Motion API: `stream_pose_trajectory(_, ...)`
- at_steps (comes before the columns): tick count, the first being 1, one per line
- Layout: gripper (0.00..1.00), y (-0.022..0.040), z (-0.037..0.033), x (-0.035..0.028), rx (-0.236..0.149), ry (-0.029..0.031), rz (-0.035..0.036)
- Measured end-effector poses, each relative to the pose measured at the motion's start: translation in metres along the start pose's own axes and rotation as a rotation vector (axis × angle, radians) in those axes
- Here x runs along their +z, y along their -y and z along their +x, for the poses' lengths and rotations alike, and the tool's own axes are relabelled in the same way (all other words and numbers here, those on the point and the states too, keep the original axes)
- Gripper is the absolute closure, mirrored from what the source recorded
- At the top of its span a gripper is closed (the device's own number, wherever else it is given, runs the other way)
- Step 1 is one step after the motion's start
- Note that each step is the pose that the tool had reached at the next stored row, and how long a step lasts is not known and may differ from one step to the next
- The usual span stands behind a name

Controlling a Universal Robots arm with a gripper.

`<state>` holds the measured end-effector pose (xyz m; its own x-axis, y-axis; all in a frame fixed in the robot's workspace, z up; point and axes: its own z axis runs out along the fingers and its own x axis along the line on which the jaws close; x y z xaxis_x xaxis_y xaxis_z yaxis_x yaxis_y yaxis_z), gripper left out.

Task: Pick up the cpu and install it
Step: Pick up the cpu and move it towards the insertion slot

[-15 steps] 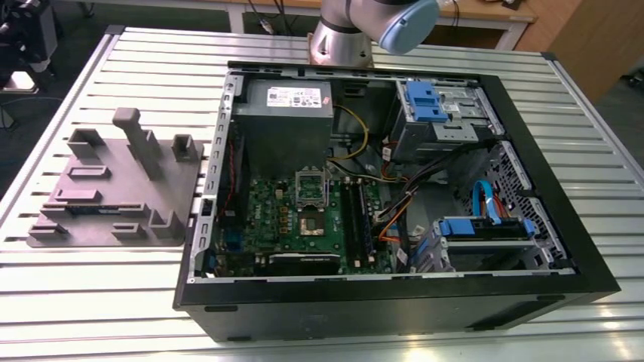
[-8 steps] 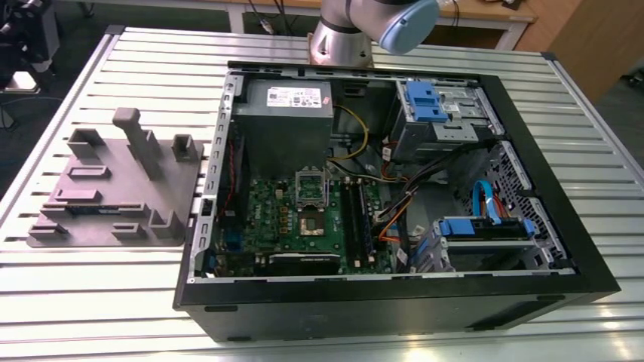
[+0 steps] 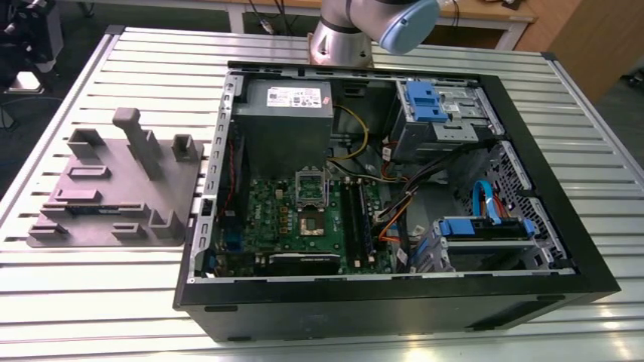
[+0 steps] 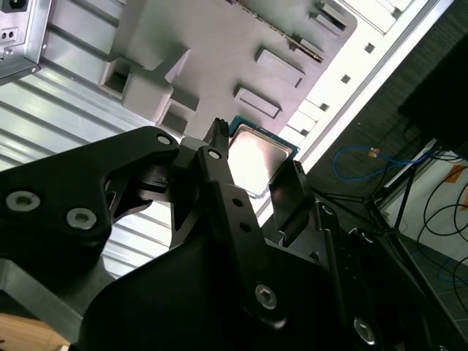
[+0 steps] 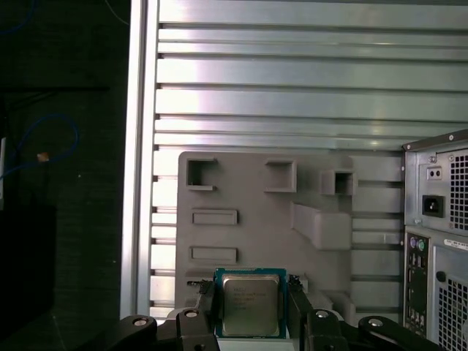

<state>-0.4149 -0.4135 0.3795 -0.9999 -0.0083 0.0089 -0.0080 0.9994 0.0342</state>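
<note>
Held the cpu (image 5: 250,311) pinched by two opposite edges in the partly open end effector (image 5: 251,294), aloft over the grey fixture (image 5: 256,234) at nine o'clock of the computer case (image 3: 403,298) in the exterior view; probably needed a level chip, a light squeeze and no twisting.

Quick headcount: one cpu (image 5: 251,307), one gripper (image 5: 251,292) with two black fingers (image 5: 208,301), and one robot arm (image 3: 348,34). There's one open computer case (image 3: 403,305), and inside it one green motherboard (image 3: 302,219), one grey power supply (image 3: 283,113) and two blue drive brackets (image 3: 427,102). Then one grey holder plate (image 3: 111,188) and one slatted metal desk (image 3: 101,302).
</note>
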Motion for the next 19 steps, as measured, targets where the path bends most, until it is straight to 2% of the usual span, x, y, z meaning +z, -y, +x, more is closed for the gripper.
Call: stream_pose_trajectory(19,0.53,0.0,-0.0035,-0.0001,0.0,-0.0001,0.0001)
